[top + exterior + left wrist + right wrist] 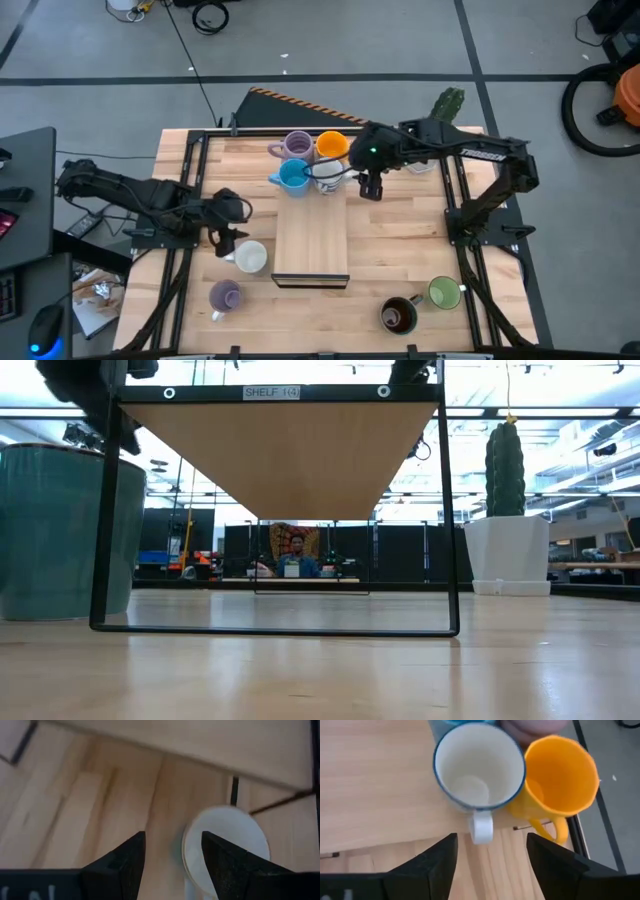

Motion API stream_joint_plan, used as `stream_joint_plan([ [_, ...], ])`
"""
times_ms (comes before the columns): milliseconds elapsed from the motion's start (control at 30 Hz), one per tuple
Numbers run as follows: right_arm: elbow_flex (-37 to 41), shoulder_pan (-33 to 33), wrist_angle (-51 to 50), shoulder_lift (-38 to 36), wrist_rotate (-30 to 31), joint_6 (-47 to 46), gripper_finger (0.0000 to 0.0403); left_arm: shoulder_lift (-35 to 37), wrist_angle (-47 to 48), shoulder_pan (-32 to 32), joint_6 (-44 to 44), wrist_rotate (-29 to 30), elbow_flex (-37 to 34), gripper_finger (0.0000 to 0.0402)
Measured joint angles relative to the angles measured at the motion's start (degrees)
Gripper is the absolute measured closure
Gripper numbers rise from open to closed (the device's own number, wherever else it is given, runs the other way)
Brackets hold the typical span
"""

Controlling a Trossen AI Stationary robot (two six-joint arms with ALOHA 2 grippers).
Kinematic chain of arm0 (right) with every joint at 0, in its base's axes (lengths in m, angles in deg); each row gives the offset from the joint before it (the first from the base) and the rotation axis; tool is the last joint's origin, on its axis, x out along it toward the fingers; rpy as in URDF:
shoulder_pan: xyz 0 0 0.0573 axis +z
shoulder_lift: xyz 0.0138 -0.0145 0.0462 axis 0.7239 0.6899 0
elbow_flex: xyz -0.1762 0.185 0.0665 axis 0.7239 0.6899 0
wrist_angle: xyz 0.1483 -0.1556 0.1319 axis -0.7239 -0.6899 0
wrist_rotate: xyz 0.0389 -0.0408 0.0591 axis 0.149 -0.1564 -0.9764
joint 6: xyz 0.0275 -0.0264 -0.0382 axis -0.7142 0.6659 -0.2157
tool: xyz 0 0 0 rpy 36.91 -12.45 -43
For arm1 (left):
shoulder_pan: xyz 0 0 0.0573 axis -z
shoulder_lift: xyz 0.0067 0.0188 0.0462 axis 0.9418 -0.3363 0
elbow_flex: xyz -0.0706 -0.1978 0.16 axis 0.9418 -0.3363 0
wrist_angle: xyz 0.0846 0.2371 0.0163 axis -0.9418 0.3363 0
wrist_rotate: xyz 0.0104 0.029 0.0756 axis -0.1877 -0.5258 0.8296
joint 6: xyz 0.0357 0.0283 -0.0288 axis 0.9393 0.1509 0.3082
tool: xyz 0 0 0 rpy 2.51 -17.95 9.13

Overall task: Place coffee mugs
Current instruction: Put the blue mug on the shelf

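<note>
Four mugs stand together at the far end of the wooden shelf board [311, 240]: lilac [297, 145], orange [332, 147], blue [293, 178] and a white one with a dark rim [328, 175]. My right gripper [371, 187] hovers open just right of them; the white mug [479, 767] has its handle [481, 827] toward my right gripper [492, 865], with the orange mug [560, 775] beside it. My left gripper [222, 238] is open beside a second white mug [250, 257]; that mug [225, 842] shows partly behind one finger [235, 870]. Lilac [224, 295], brown [398, 315] and green [443, 293] mugs stand near the near edge.
The shelf's black frame [445, 510] stands mid-table with its board overhead in the low view. A white pot with a green cactus [505, 550] stands at the far right corner [450, 103]. A tall teal-looking round vessel [60, 530] is at the low view's left. A person [295, 565] sits far behind.
</note>
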Motion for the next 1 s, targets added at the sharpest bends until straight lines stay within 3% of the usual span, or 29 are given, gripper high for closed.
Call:
stream_joint_plan([
  [267, 15.17, 2.73, 11.51, -8.63, 1.02, -3.38, 0.0156, 0.00, 12.32, 6.43, -16.22, -0.83, 0.00, 0.0201],
  [533, 27.28, 8.58, 21.65, -15.79, 2.42, -7.97, 0.0156, -0.10, 12.58, 15.96, -27.59, -1.46, 0.00, 0.0201],
  [767, 29.13, 12.93, 23.03, -16.65, 4.20, -11.85, 0.0156, -0.18, 8.83, 21.04, -29.39, 2.01, -3.86, 0.0201],
  [1000, 29.13, 15.47, 24.17, -15.60, 6.11, -13.61, 0.0156, -0.27, 6.91, 21.98, -26.75, 4.47, -7.37, 0.0201],
])
